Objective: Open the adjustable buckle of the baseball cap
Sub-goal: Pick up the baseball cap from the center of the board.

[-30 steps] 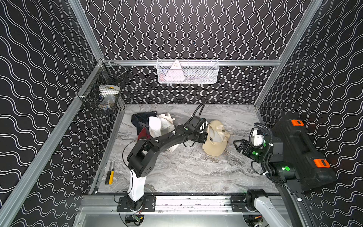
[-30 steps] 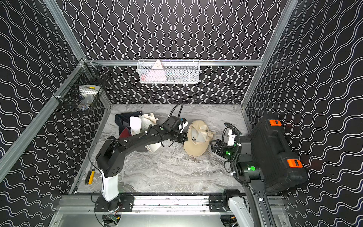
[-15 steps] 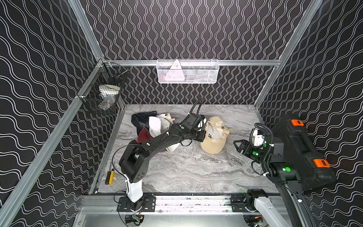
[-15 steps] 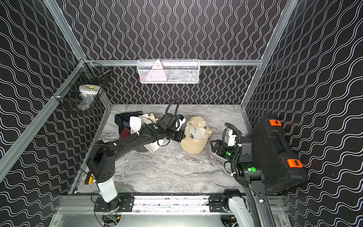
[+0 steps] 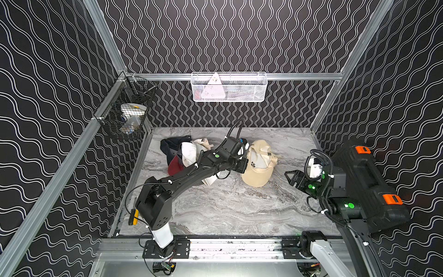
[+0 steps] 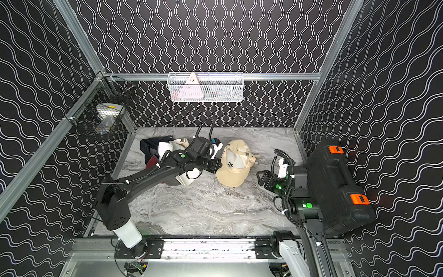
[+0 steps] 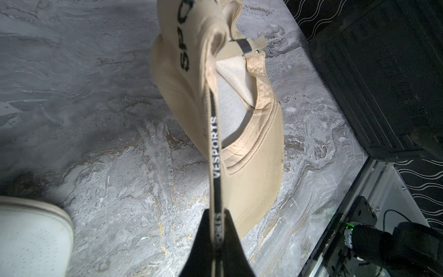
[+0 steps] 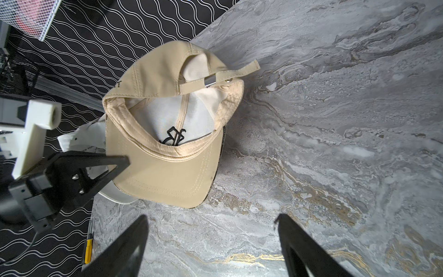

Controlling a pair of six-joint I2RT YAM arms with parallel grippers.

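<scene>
Moved: beige baseball cap (image 5: 257, 165), carried slightly up-frame and leftward by left gripper (image 7: 217, 223); right gripper (image 8: 211, 217) unchanged.
Cap position: centre of frame in both top views, brim (image 8: 167, 182) tilted up off marble tabletop (image 5: 227, 211).
Left gripper: clamped on black-trimmed brim edge.
Right gripper: spread wide, empty, right of centre, near cap.
Risk: thin edge pinch, likely to slip or pivot under any tug on strap (image 8: 191, 84); easy to catch fabric instead of buckle (image 8: 210, 80).
Materials: soft cotton twill crown, stitched stiff brim, floppy strap tail, small smooth metal buckle.
</scene>
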